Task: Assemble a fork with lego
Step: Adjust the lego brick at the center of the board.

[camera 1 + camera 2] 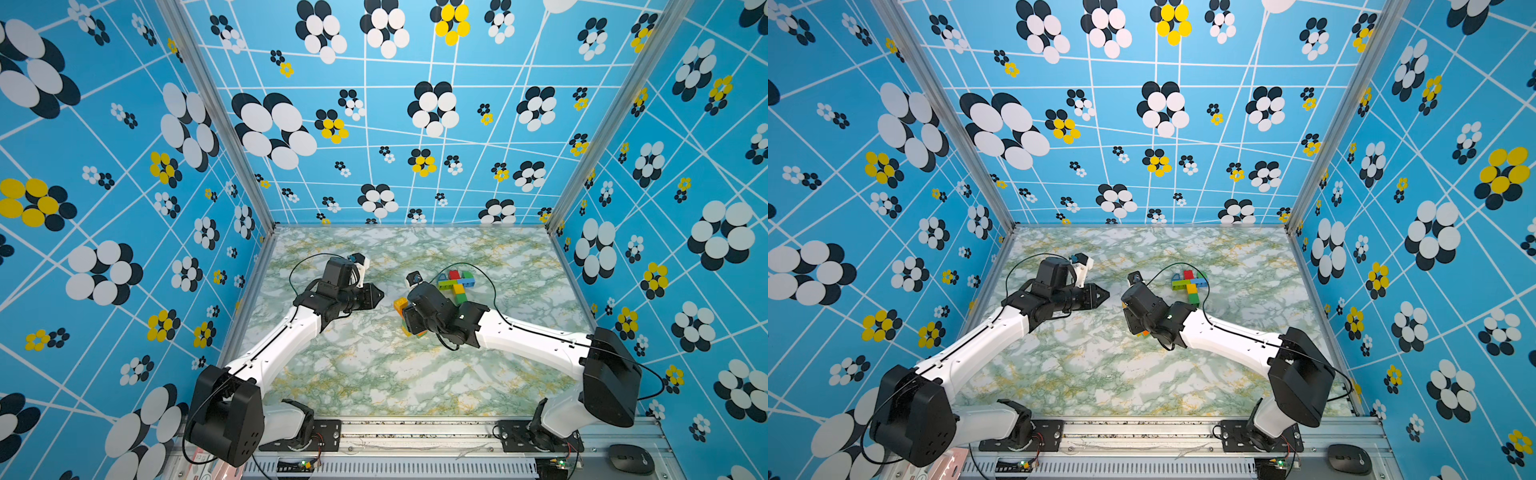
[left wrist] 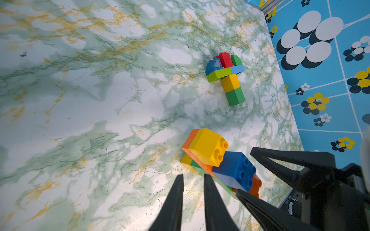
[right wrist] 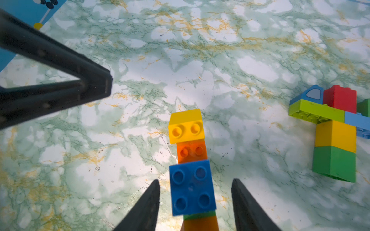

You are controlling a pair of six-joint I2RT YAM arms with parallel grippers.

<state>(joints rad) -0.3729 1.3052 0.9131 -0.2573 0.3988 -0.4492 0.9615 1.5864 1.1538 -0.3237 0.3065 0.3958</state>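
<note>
Lego (image 3: 190, 160) in two groups on the table (image 1: 374, 374), right of centre in the top left view.

Nearer group: a row of joined bricks (image 2: 216, 158), yellow, orange, blue, then green and orange, with round studs showing on the yellow, orange and blue.

Farther group: a T-shaped build (image 1: 455, 284) lying flat, apart from the row. Crossbar of a lime oblong and a pale blue brick. Above it a blue brick with a grey window, a red brick and a green one. Stem of a yellow square brick, then a green one.

Glossy hard plastic throughout, square edges, bright plain colours.

Right gripper (image 3: 196, 180) over the row, jaws apart, one finger either side of the blue brick with a gap on each side, nothing clamped. Left gripper (image 2: 193, 177) just beside the row, jaws almost together, holding nothing.

Small white label (image 2: 290, 202) on the right gripper's body, too small to read.

Table surface in a marble print, white and green with ochre veins. Walls (image 1: 124, 166) blue, crossed by white lines, with flowers of black, white and yellow ovals. Black mouse (image 1: 631, 459) by the front rail, its logo unreadable.
</note>
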